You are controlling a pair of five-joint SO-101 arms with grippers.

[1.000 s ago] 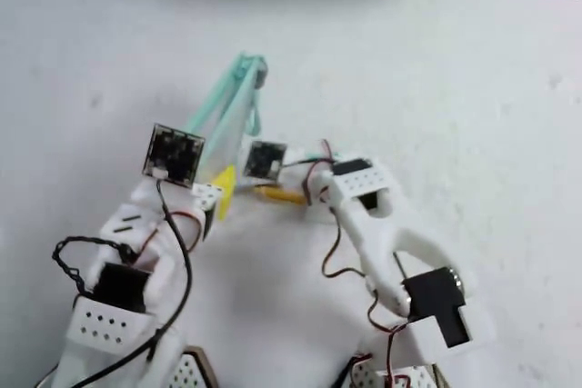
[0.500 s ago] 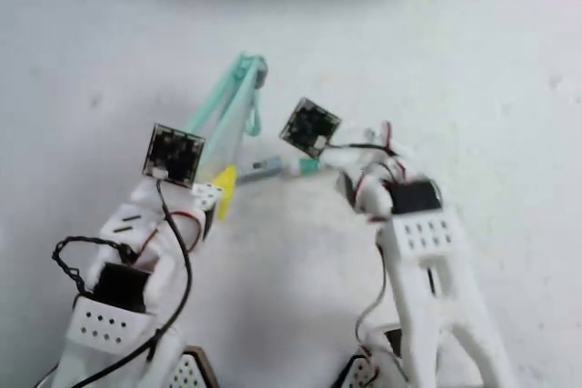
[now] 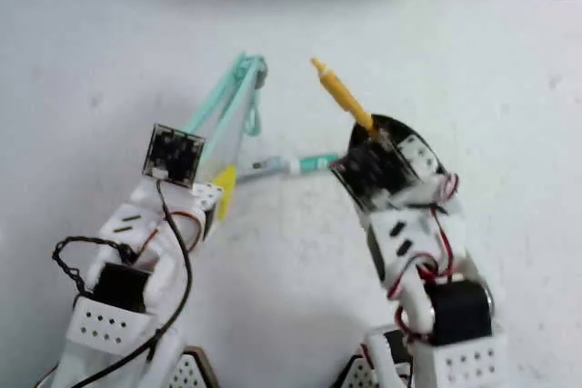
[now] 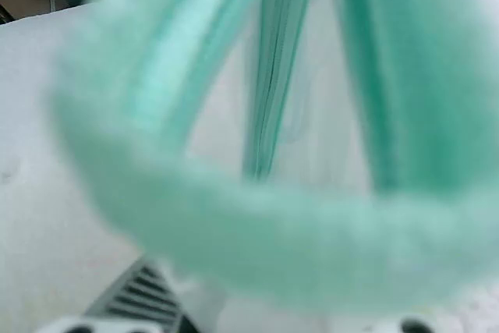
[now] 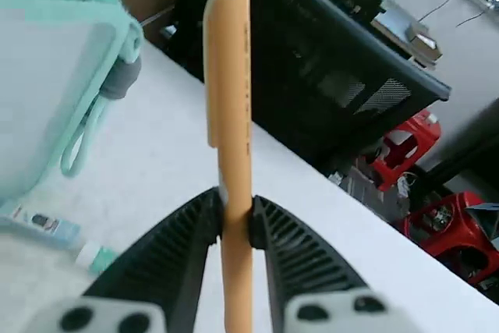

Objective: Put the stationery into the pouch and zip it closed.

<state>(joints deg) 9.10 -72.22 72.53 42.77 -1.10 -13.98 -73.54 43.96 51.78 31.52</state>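
- The mint pouch (image 3: 221, 114) lies on the counter (image 3: 473, 70) with its mouth open. Its rim is right up against my left wrist camera, and I can't make out anything inside it.
- The left tool (image 3: 216, 194) sits at the pouch's near end. I cannot tell whether it is clamped on the fabric.
- The right tool (image 5: 234, 212) is closed on the yellow pen (image 5: 232, 115), held off the counter beside the pouch.
- A teal-and-white pen (image 3: 293, 165) lies flat between the pouch and the right arm.
- My read is that we're early on. Both pens need to go in, and the zip is not yet closed.
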